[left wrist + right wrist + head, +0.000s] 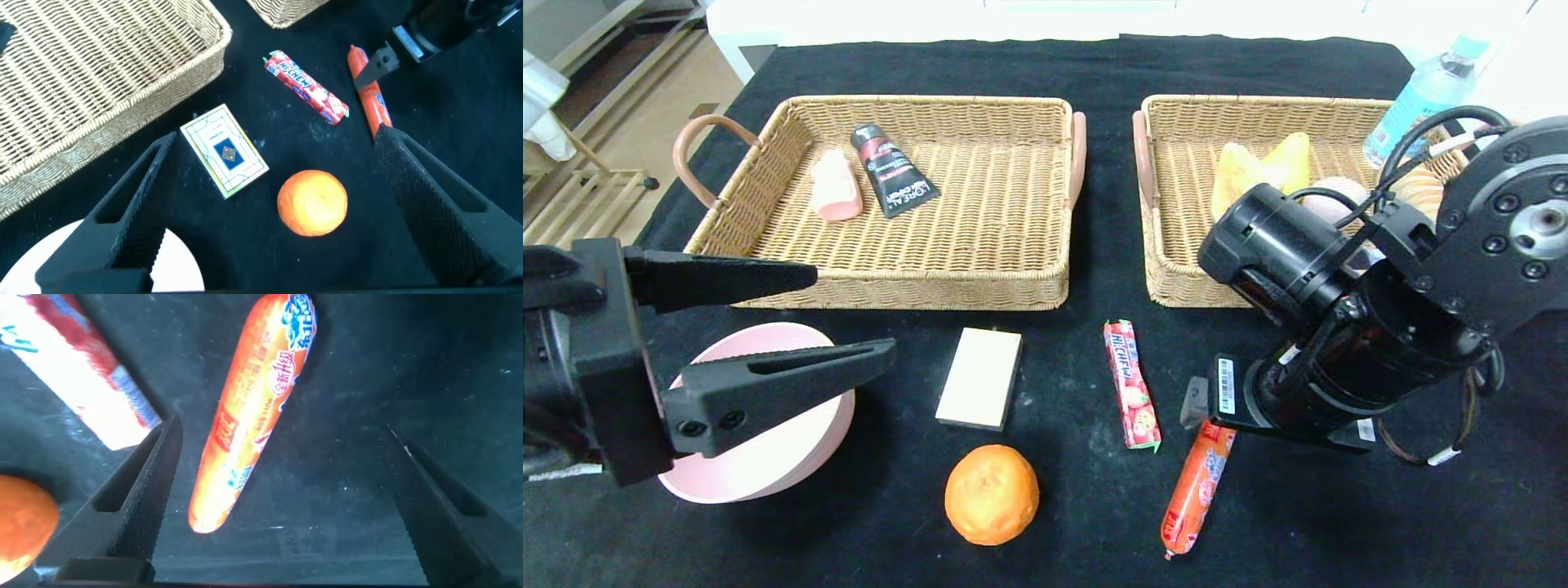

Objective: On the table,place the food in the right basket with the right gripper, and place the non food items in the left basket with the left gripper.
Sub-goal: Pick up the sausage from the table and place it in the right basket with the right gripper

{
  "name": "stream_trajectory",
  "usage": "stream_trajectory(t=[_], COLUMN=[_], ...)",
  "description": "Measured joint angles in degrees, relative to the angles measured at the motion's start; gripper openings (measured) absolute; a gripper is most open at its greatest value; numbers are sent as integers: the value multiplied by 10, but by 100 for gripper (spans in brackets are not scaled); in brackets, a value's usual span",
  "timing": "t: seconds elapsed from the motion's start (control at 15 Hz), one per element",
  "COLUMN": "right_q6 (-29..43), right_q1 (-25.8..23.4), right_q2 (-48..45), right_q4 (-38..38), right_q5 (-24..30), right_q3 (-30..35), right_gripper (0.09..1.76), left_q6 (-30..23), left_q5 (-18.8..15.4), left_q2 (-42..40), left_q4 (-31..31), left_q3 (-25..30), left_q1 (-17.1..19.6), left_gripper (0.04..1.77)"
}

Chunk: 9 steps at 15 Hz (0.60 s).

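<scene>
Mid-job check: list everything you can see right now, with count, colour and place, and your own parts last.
table: 1, black cloth.
left basket: 1, wicker, far left.
tube: 1, black, in left basket.
pink item: 1, in left basket beside the tube.
right basket: 1, wicker, far right.
yellow food: in right basket, count unclear.
bottle: 1, clear, beyond right basket.
bowl: 1, pink, near left.
card box: 1, cream, centre.
orange: 1, near centre.
candy stick: 1, red, centre right.
sausage: 1, orange-red, near right.
left gripper: above the bowl, fingers open.
right gripper: over the sausage, fingers open on either side.
</scene>
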Motion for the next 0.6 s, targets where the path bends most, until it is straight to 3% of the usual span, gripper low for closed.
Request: stream_trajectory(t=[0.6], right_q6=[-1], right_q1=[1], right_q2=[20], right_q4=[0], right_q5=[17], right_q3=[5], right_gripper=[171], left_q6=[0], left_q5=[0], left_q2=[0], left_q4=[0], left_q3=[0], left_q1=[-1], left_gripper=[172])
